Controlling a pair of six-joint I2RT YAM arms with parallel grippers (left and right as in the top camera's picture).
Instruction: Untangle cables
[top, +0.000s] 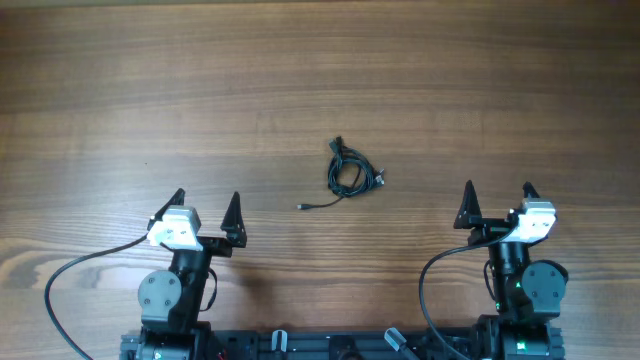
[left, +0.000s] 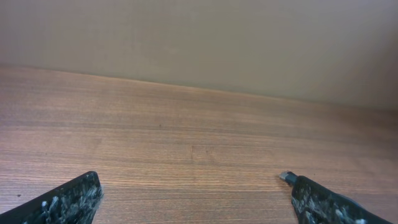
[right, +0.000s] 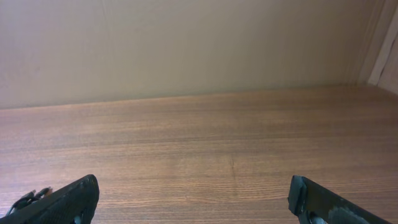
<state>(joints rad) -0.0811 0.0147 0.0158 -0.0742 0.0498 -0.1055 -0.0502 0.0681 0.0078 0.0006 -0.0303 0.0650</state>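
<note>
Your cables (top: 350, 172) lie as one small knotted bundle on the wooden table (top: 150, 80), about mid-width and ahead of both arms. One strand trails out of the knot toward the left arm's side and ends in a small plug (top: 303, 206) lying flat on the wood. From overhead you cannot tell how many cords are in the bundle or how they cross, because the loops overlap into one dark clump.

In the left wrist view the bundle's far end (left: 286, 176) peeks out, just beside one of the fingers (left: 323, 202). The rest of the bundle is mostly hidden behind that finger. In the right wrist view a sliver of the cables (right: 28, 200) shows at the lower left, mostly hidden behind a finger (right: 68, 199) and cut by the frame edge.

Your left gripper (top: 207, 205) has its jaws spread wide with nothing between them, and it sits well apart from the bundle. Your right gripper (top: 498, 195) is likewise spread wide and empty, also well apart from the knot. In both wrist views the fingers are cut off at the bottom edge, so only their tips show against bare wood and a plain wall (right: 186, 43).
</note>
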